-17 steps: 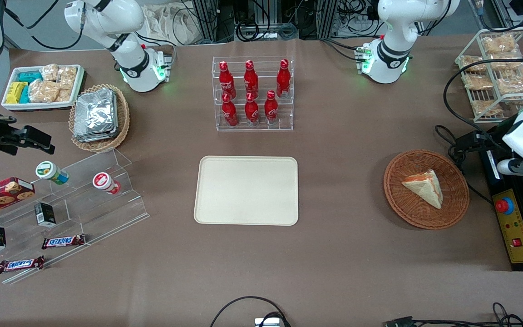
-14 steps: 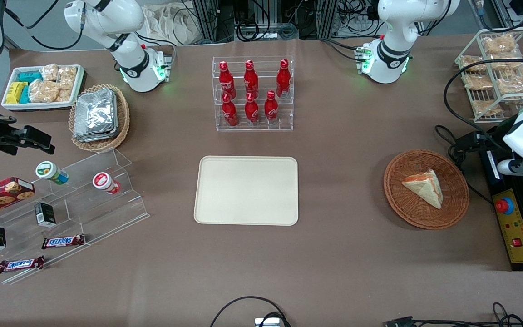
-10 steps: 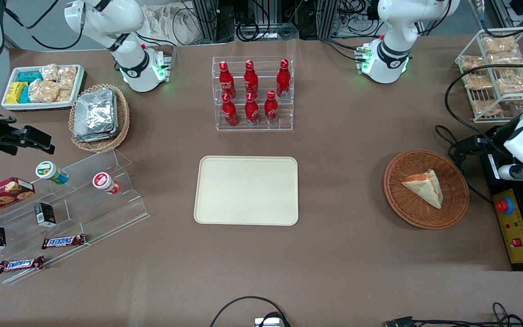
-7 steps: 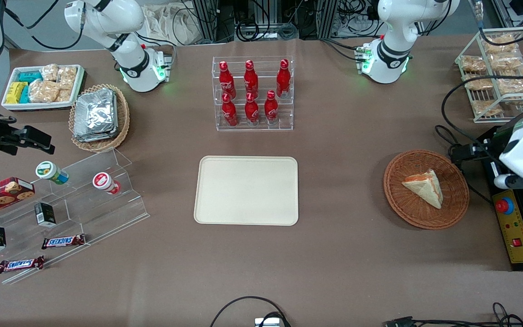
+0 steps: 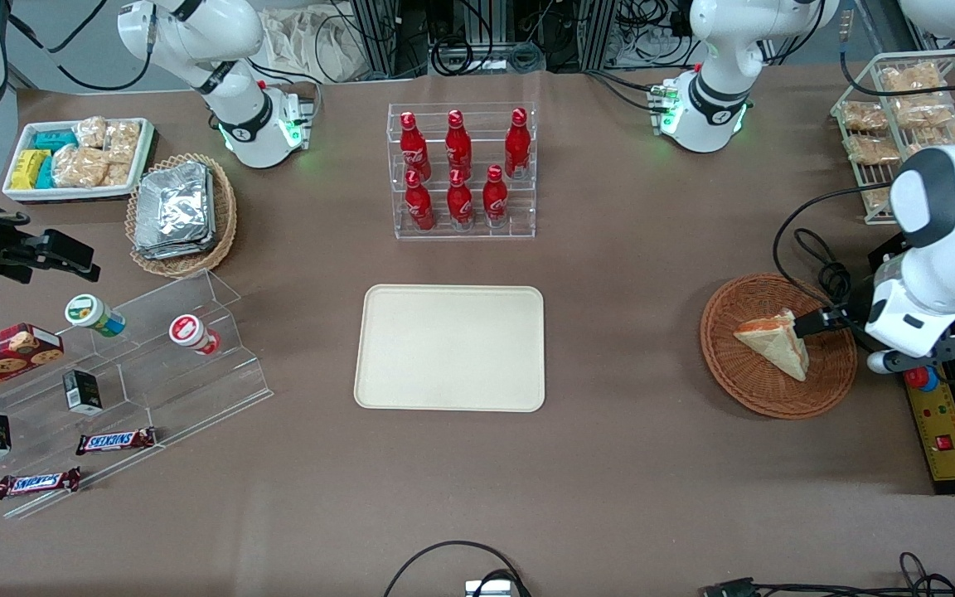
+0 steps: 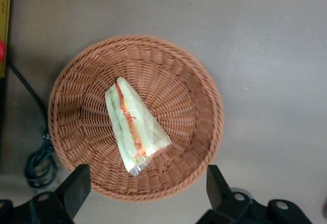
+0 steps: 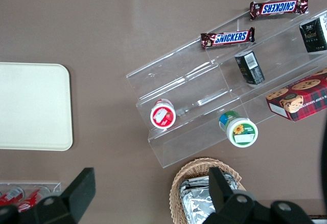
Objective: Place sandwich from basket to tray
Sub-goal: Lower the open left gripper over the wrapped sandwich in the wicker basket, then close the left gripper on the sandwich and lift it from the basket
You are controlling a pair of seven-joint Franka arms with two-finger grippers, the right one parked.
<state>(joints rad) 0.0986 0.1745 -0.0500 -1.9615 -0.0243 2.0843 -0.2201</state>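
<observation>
The pale triangular sandwich (image 6: 134, 128) with orange-red and green filling lay inside the round reddish-brown wicker basket (image 6: 194, 86), toward the working arm's end of the brown counter (image 5: 627, 464). The left arm's tool (image 6: 144, 189) hovered above the basket, its fingers (image 6: 76, 187) spread wide, released, gripping nothing. The flat cream rectangular tray (image 5: 449, 347) sat well apart, mid-counter.

sandwich (image 6: 134, 129) wedge flat in wicker basket (image 6: 199, 86), cream tray (image 5: 449, 347) apart
</observation>
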